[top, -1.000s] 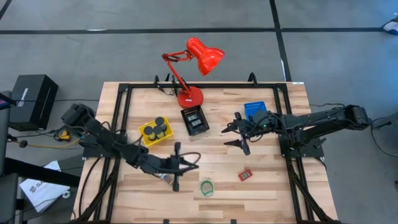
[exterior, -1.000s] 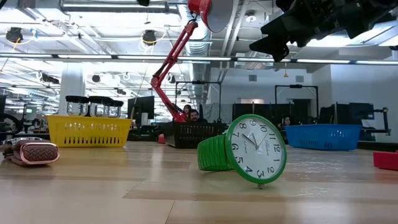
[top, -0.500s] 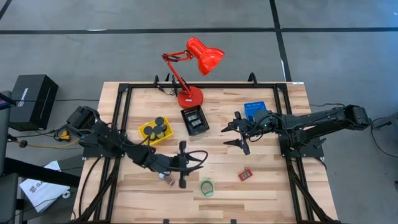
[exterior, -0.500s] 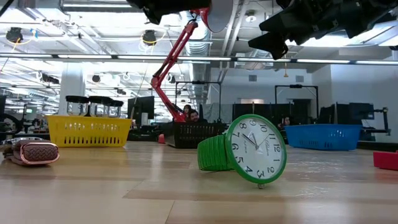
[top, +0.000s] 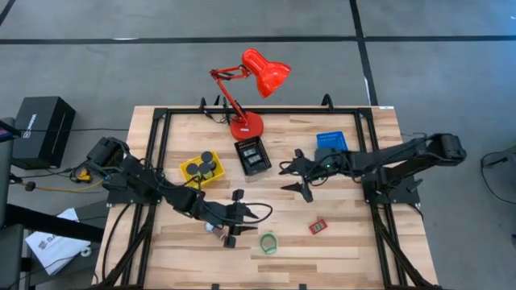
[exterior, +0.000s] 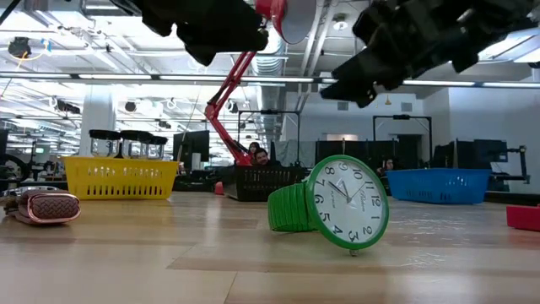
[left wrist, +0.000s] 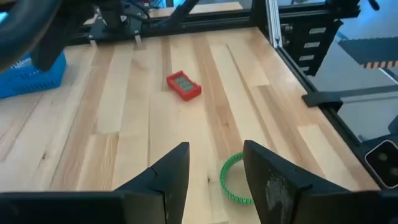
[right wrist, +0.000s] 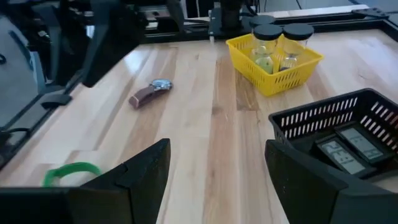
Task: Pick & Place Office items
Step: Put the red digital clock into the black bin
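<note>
High view: the left gripper (top: 239, 216) hovers over the bench (top: 355, 242) just beside the green watch (top: 268, 241), jaws parted and empty. A small brown watch (top: 211, 227) lies under that arm. The right gripper (top: 295, 177) moves mid-bench, jaws wide, nothing held.

Low view: the green watch (exterior: 331, 205) stands on edge, untouched.

Left wrist view: green band (left wrist: 233, 186) just ahead of the fingers (left wrist: 273, 177); red piece (left wrist: 183, 85) farther off.

Judgement: approach step; next, lower and close on the green watch.
</note>
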### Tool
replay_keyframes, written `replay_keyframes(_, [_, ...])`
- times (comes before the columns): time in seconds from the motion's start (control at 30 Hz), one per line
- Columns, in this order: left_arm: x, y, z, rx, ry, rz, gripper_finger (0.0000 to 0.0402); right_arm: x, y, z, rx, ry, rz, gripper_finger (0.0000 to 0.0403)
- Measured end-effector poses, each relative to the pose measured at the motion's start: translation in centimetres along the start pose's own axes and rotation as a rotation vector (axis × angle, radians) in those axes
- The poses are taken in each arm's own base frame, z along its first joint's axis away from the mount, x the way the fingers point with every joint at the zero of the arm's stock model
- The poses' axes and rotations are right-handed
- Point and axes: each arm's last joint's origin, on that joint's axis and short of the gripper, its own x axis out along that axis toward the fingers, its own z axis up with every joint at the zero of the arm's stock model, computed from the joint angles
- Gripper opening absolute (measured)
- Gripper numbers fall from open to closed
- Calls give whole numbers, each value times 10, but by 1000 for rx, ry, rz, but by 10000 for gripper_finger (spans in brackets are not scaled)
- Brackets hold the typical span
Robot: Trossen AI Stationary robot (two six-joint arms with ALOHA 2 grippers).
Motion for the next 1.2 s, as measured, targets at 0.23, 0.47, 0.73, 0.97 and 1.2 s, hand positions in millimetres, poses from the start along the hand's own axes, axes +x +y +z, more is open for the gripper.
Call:
replay_keyframes(0.23, [1,4,-2,4,25,14,147,20,-5,1,6,48,-7,253])
replay_keyframes(0.47, [-5,5,-4,84,77,12,147,29,9,6,-68,88,43,253])
replay_keyframes(0.73, [-38,-1,14,128,16,138,147,32,44,14,-242,66,155,253])
replay_keyframes(0.97, [-56,-8,24,112,-40,127,147,32,64,21,-306,34,216,253])
replay_keyframes(1.2, [-54,-7,23,114,-33,134,147,32,67,22,-309,29,224,253])
